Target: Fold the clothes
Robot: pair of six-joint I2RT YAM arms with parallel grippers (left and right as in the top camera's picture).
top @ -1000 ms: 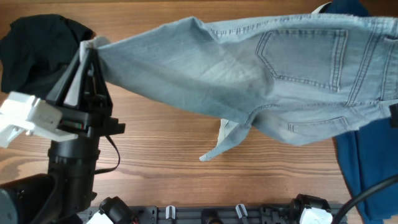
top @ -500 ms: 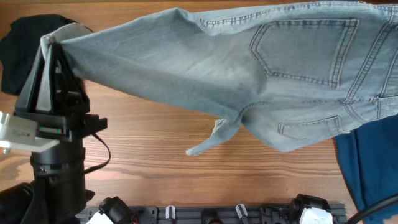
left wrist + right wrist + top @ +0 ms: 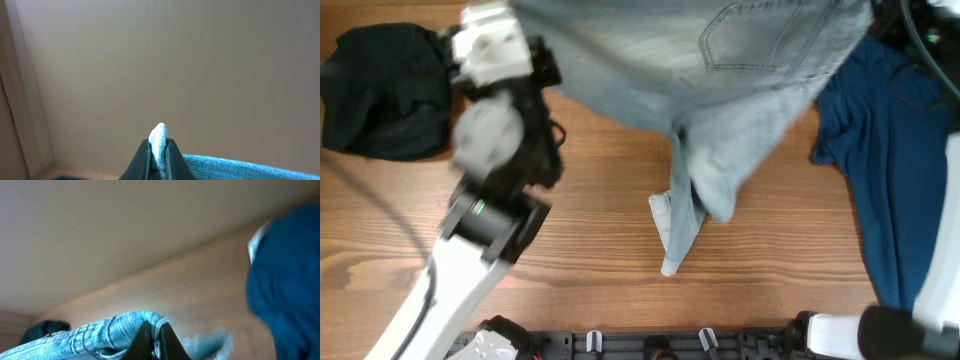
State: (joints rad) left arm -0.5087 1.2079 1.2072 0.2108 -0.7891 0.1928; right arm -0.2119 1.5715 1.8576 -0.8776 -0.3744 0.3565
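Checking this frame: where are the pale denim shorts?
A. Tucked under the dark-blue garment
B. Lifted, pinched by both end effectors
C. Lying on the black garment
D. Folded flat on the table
B: each wrist view shows fabric clamped between shut fingers, at the left end effector and the right end effector. In the overhead view the denim shorts hang raised over the table.

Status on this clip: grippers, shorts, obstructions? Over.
Left gripper shut on denim shorts; right gripper shut on them too. Shorts held up between both, one leg dangling. Dark-blue garment right, black garment left, neither blocking.
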